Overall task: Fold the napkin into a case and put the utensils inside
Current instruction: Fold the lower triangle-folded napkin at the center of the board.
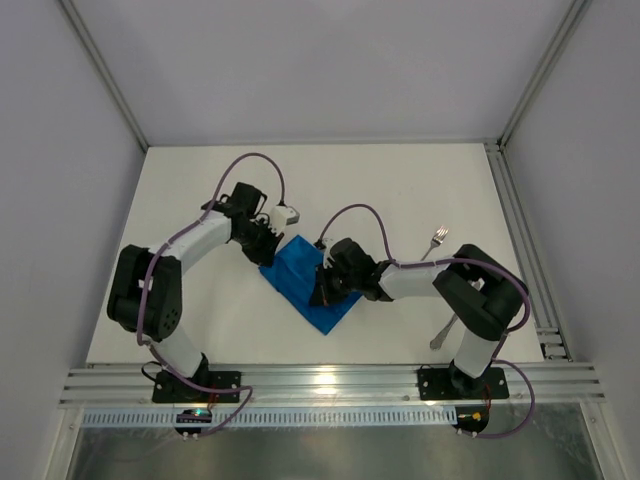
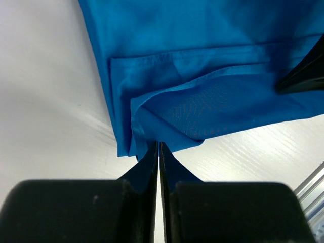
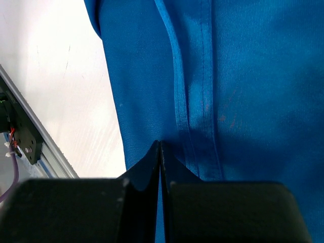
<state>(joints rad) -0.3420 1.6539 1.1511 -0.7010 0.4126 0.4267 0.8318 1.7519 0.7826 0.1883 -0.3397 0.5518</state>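
The bright blue napkin [image 1: 303, 283] lies folded into a slanted strip at the table's middle. My left gripper [image 1: 268, 252] is at its far end. In the left wrist view the left gripper [image 2: 159, 145] is shut on the napkin's [image 2: 202, 61] near edge, where loose layers gather at the tips. My right gripper [image 1: 322, 291] is over the strip's right side. In the right wrist view the right gripper [image 3: 160, 144] has its jaws together, tips down on the napkin [image 3: 243, 91]. A silver fork [image 1: 436, 240] lies to the right. A second utensil [image 1: 443, 334] shows partly under my right arm.
The right gripper's dark finger [image 2: 304, 76] shows at the right edge of the left wrist view. A metal rail [image 1: 320, 382] runs along the table's near edge and another rail [image 1: 525, 250] along its right side. Grey walls enclose the table.
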